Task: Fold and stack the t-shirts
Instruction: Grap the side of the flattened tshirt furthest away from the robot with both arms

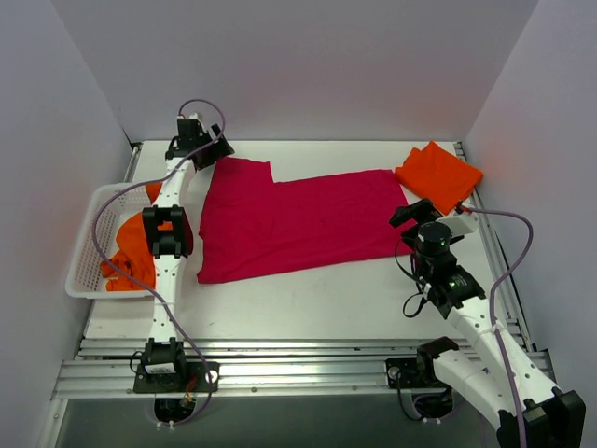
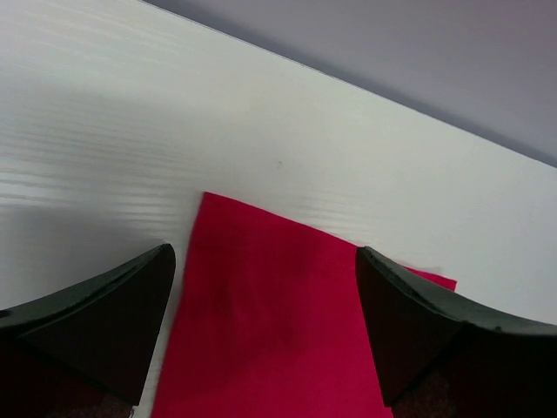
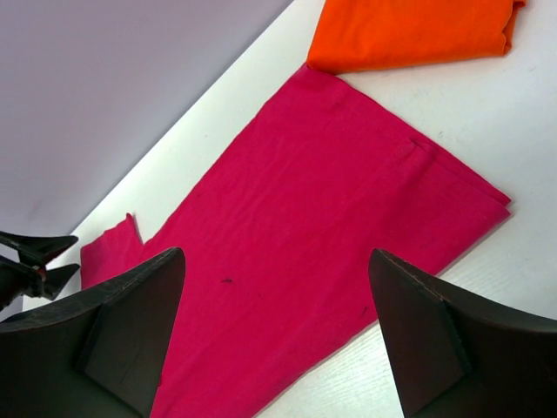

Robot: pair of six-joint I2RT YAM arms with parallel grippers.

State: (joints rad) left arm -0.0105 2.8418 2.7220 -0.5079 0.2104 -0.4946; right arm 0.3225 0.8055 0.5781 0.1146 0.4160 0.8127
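Note:
A crimson t-shirt (image 1: 298, 224) lies spread flat across the middle of the table. Its far-left sleeve (image 2: 261, 296) shows between the fingers of my left gripper (image 1: 213, 154), which hangs open just above it at the back left. My right gripper (image 1: 410, 217) hovers open over the shirt's right edge (image 3: 287, 252), holding nothing. A folded orange t-shirt (image 1: 438, 175) rests at the back right corner, touching the crimson one's far corner (image 3: 409, 30). More orange t-shirts (image 1: 135, 247) are bunched in the basket, partly hidden by the left arm.
A white mesh basket (image 1: 84, 233) stands at the table's left edge beside the left arm. Grey walls close in the back and both sides. Bare white tabletop (image 1: 308, 303) runs along the front, between the crimson shirt and the arm bases.

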